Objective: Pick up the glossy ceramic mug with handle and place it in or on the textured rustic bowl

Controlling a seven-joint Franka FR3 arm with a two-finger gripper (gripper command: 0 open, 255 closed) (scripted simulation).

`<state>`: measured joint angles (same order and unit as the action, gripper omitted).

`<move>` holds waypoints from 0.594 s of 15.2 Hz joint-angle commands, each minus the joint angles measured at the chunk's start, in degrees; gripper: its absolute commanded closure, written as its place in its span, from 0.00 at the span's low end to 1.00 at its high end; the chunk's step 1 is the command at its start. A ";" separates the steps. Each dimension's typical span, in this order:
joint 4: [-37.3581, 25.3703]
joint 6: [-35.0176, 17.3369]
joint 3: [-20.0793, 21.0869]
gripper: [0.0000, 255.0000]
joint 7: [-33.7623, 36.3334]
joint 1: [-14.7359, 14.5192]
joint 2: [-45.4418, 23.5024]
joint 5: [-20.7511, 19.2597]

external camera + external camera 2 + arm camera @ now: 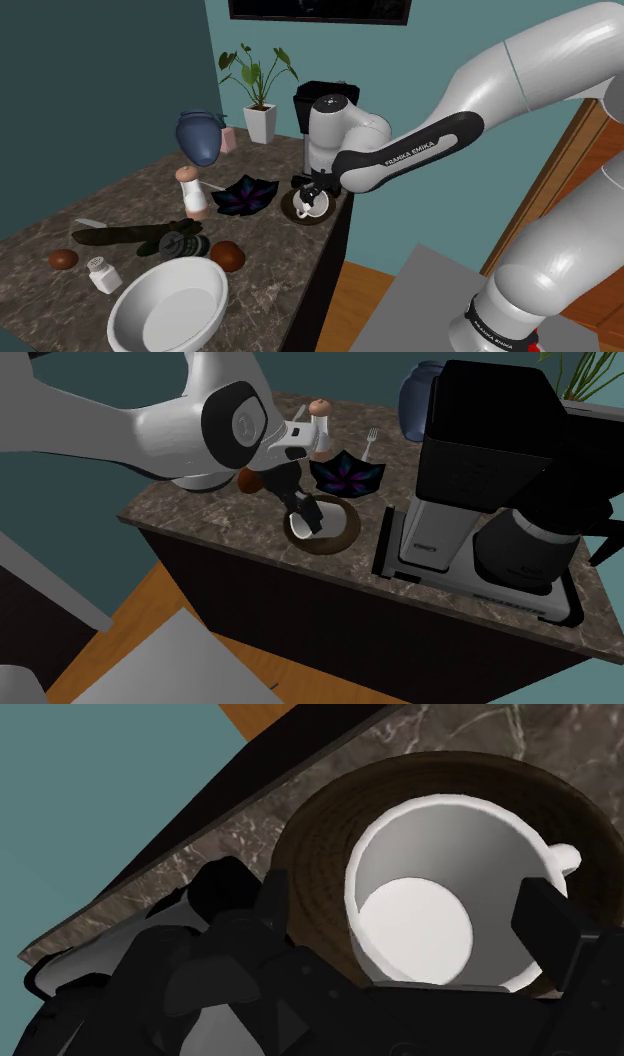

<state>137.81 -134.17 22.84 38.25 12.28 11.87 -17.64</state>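
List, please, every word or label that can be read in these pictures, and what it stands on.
"FRANKA EMIKA": white letters on the arm, along its dark forearm part.
Lettering on the dark base ring: too small to read.
Small label on the coffee machine: too small to read.

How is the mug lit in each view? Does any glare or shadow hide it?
Wrist view: the white mug is evenly lit, soft grey shading on its inner wall, no glare, clear against the dark bowl. Shoulder view: the countertop is dim, yet the mug stands out bright. Second exterior view: same contrast; the coffee machine is almost flat black.
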 commanded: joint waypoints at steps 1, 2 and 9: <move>-0.61 1.84 -0.02 0.00 -0.78 -0.50 1.39 1.18; -1.31 3.71 -0.05 0.00 -1.47 -0.98 2.67 2.22; -2.79 7.09 -0.09 0.00 -2.52 -1.78 4.76 3.82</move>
<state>135.04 -127.13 22.75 35.76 10.52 16.59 -13.84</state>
